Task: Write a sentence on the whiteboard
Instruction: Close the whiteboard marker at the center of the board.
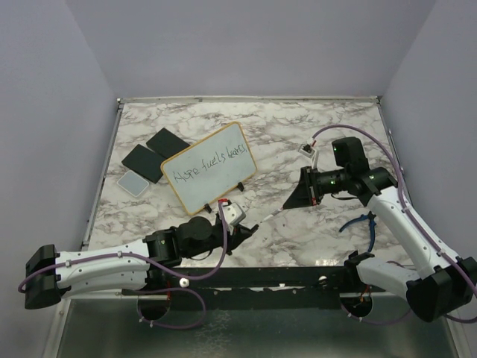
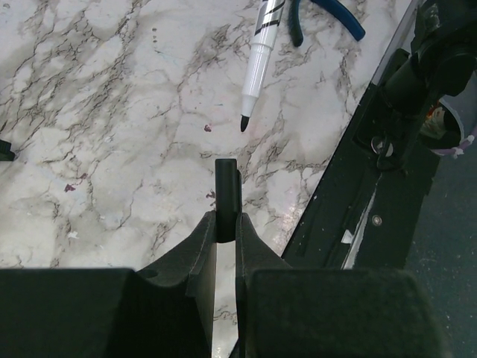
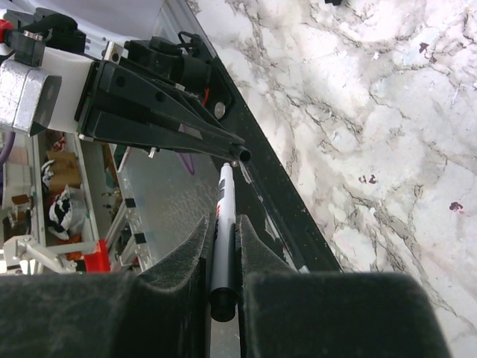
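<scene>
The whiteboard (image 1: 210, 165) with its yellow-orange frame stands tilted at the table's middle left. The sentence (image 1: 209, 162) runs across it in dark handwriting. My right gripper (image 1: 289, 204) is shut on a white marker (image 1: 272, 215), also seen in the right wrist view (image 3: 225, 216). The marker's bare black tip (image 2: 244, 123) points at my left gripper (image 1: 244, 230). My left gripper (image 2: 226, 218) is shut on a small black cap (image 2: 226, 190), a short gap from the tip. Both grippers hover near the front edge, to the right of and nearer than the board.
Two flat black blocks (image 1: 165, 142) (image 1: 141, 162) and a grey pad (image 1: 134, 183) lie left of the board. Blue-handled pliers (image 1: 358, 222) lie at the front right, also in the left wrist view (image 2: 332, 13). My small white right wrist camera is behind the right gripper. The black front rail (image 1: 298, 276) borders the table.
</scene>
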Robot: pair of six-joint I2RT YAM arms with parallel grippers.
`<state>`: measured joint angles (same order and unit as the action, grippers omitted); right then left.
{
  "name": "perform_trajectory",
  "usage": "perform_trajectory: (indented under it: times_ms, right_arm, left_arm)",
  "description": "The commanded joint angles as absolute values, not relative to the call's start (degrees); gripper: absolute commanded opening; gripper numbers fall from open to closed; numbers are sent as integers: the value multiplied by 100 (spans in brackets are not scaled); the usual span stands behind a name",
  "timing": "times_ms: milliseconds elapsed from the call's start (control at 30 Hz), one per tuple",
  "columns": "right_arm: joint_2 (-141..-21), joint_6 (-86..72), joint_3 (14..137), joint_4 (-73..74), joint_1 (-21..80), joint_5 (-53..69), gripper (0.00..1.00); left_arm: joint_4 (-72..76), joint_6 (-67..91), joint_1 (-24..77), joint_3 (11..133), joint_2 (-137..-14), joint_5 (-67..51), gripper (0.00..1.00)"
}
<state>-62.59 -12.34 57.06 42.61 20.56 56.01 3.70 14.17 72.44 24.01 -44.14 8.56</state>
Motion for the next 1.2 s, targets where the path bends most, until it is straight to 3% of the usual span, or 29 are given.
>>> perform_trajectory:
  times_ms: [0,1167]
  right_arm:
    - [-6332,-1171,5593,4379,2030,5604,1]
    - [-6410,-1152,5601,4394,2030,5733,1]
  left_arm:
    - [478,1385,7234,2557,-4348,591,0]
    - [639,1367,7238,2508,-4226,440,0]
